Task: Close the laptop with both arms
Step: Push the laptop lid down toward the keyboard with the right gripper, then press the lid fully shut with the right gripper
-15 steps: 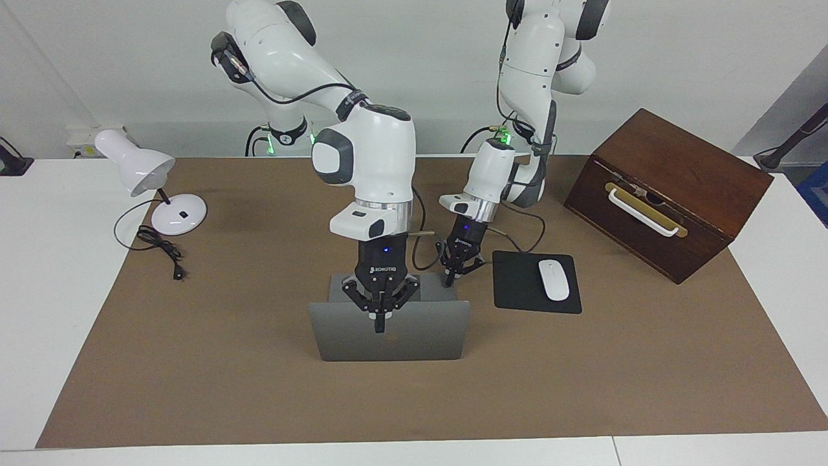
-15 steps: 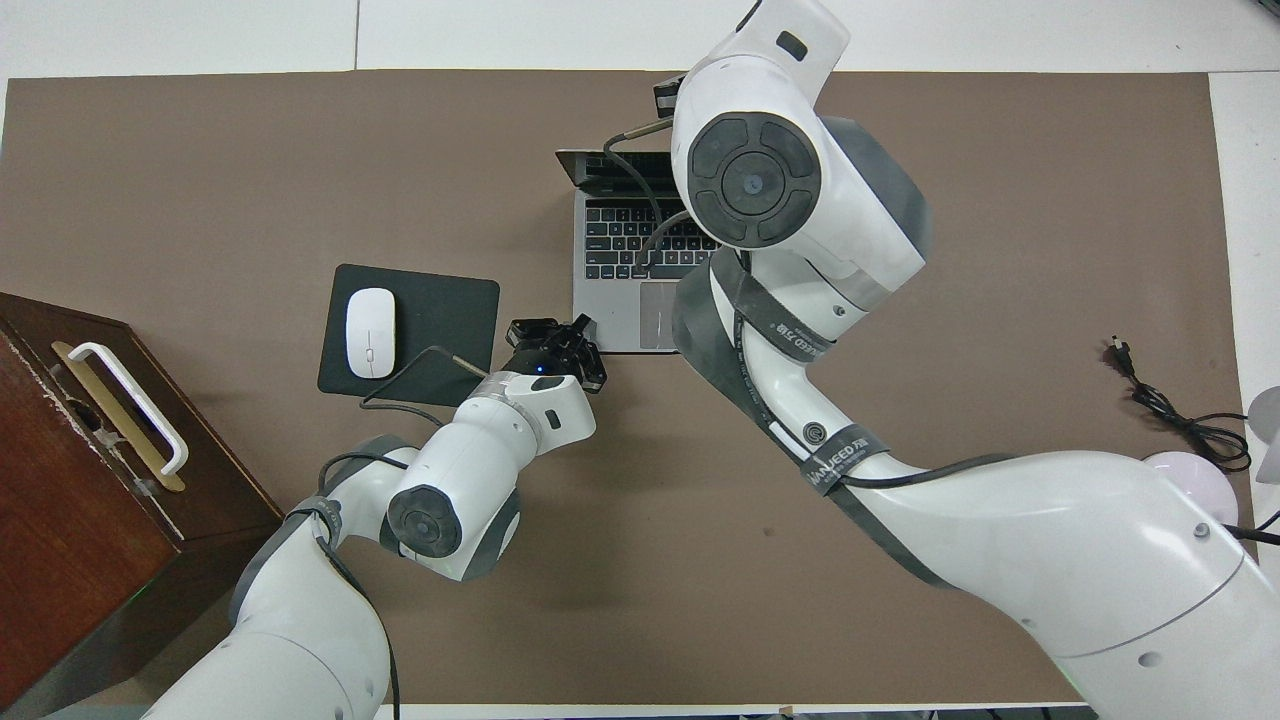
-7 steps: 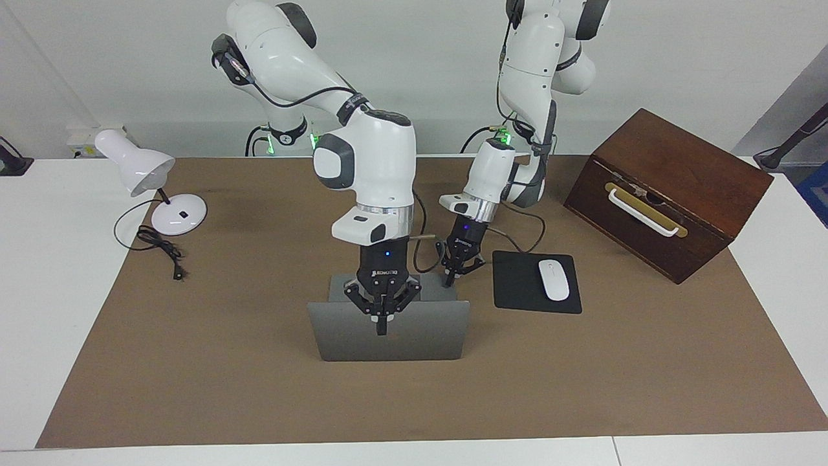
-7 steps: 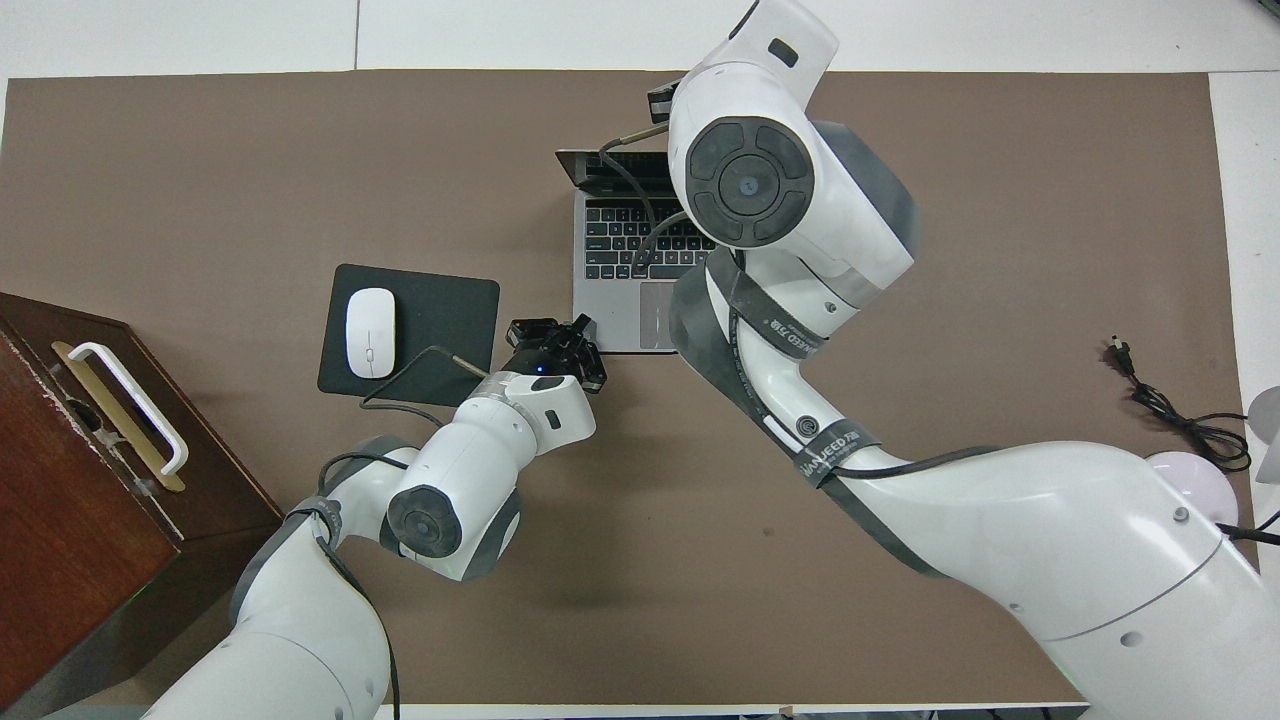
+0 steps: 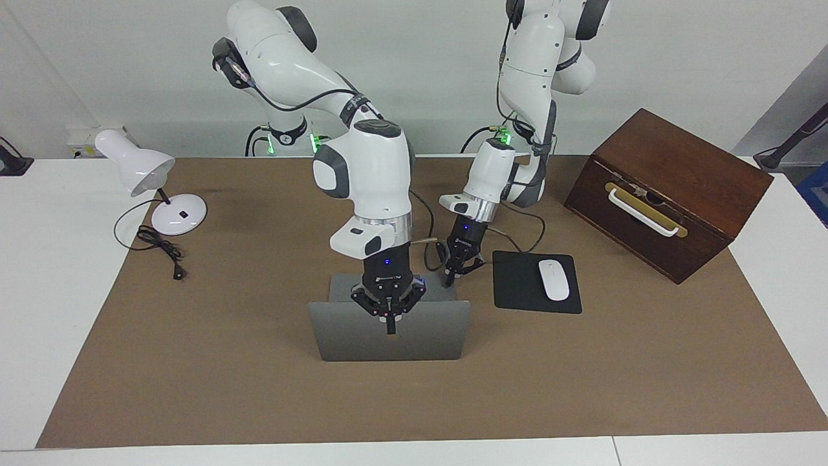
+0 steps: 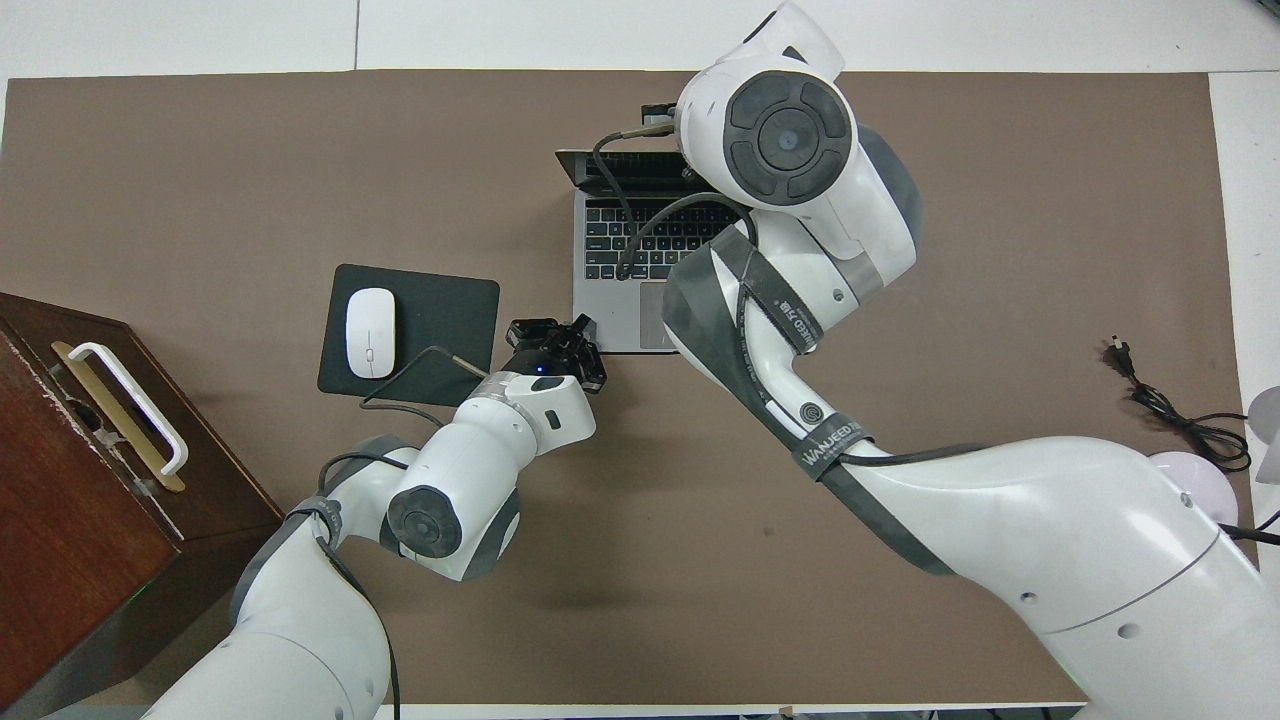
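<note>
The silver-grey laptop (image 5: 427, 336) stands open in the middle of the brown mat, its lid upright and its keyboard (image 6: 603, 240) facing the robots. My right gripper (image 5: 390, 329) points down over the lid's top edge, shut, with its tips just beyond the lid's outer face, not yet touching it. In the overhead view the right arm's wrist hides it. My left gripper (image 5: 447, 282) is shut and low, beside the corner of the laptop's base that is nearest the robots, toward the left arm's end (image 6: 560, 340). It holds nothing.
A black mouse pad (image 5: 517, 288) with a white mouse (image 5: 554, 279) lies beside the laptop toward the left arm's end. A brown wooden box (image 5: 666, 188) stands past it. A white desk lamp (image 5: 152, 171) and its cord (image 5: 158, 249) sit at the right arm's end.
The right arm's wrist has turned and leaned out over the lid. Its gripper slid slightly along the lid toward the left arm's end. The lid and the left arm have not visibly moved.
</note>
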Robot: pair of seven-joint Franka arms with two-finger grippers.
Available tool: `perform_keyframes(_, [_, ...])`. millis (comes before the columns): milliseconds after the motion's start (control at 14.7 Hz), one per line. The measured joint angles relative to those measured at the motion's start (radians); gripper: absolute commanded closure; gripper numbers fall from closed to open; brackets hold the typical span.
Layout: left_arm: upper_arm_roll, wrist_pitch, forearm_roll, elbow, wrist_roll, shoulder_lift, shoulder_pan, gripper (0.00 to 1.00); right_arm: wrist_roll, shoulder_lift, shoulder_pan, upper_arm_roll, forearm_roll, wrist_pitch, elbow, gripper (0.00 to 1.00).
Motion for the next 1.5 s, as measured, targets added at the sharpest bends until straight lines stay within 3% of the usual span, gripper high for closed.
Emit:
perform_keyframes(748, [0.000,0.001,0.000,-0.001,0.000,0.000,0.000,1.00,-0.059,-0.013,-0.019,-0.002,0.314,-0.217,-0.003,1.00])
perform_keyframes(1293, [0.000,0.001,0.000,-0.001,0.000,0.000,0.000,1.00,-0.094,-0.059,-0.029,-0.051,0.457,-0.246,-0.153,1.00])
perform_keyframes(1497, [0.000,0.001,0.000,-0.001,0.001,0.000,0.000,1.00,-0.094,-0.072,-0.029,-0.072,0.547,-0.316,-0.186,1.00])
